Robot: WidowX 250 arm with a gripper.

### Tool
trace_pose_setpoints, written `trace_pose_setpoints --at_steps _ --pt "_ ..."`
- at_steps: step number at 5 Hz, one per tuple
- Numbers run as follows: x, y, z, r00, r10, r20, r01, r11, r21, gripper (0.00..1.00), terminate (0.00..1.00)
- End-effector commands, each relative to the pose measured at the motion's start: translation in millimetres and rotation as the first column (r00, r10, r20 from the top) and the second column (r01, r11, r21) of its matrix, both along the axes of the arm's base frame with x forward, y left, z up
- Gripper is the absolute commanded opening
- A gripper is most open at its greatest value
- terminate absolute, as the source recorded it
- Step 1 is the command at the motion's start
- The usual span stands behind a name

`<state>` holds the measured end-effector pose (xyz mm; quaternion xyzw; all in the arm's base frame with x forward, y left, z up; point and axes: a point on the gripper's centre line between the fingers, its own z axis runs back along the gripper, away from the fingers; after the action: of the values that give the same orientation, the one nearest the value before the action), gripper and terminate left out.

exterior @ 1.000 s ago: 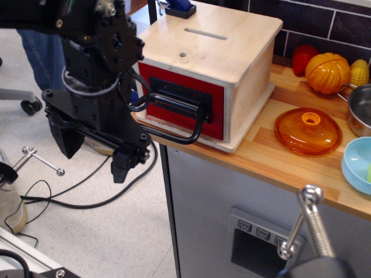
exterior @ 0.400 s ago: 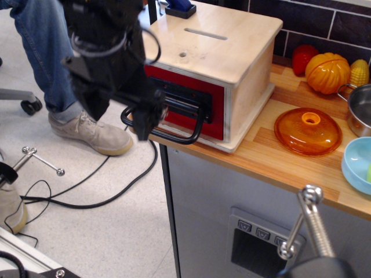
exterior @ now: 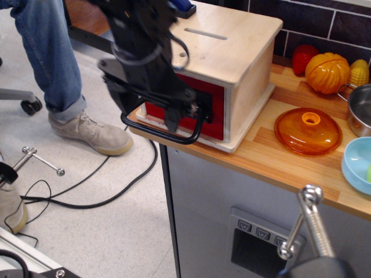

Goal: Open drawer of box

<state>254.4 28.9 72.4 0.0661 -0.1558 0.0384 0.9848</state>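
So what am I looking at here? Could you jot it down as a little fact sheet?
gripper: black gripper in front of the drawer, at the handle; blurred, so grip is unclear
drawer: red-fronted drawer, looks shut
handle: black loop handle sticking out in front
box: plywood box on the wooden counter
nearby: orange lid, blue bowl, orange pumpkin

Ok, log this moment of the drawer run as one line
phase: reaching handle | gripper: open, over handle | drawer: closed in box | contact: unclear
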Motion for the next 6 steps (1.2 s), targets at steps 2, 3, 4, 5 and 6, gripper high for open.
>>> trace_pose_setpoints --at_steps 2,3,4,5,6 --pt "26 -3 -24 0.999 -0.003 0.047 0.000 0.997 0.072 1.00 0.00" --pt "23 0 -27 1.000 -0.014 0.019 0.013 0.996 0.088 1.00 0.00" --pt "0 1 -28 0.997 -0.006 -0.080 0.013 0.996 0.092 1.00 0.00" --pt "-39 4 -35 0.977 0.018 -0.214 0.008 0.993 0.118 1.00 0.00" --pt "-68 3 -39 0.966 -0.001 -0.257 0.035 0.991 0.128 1.00 0.00"
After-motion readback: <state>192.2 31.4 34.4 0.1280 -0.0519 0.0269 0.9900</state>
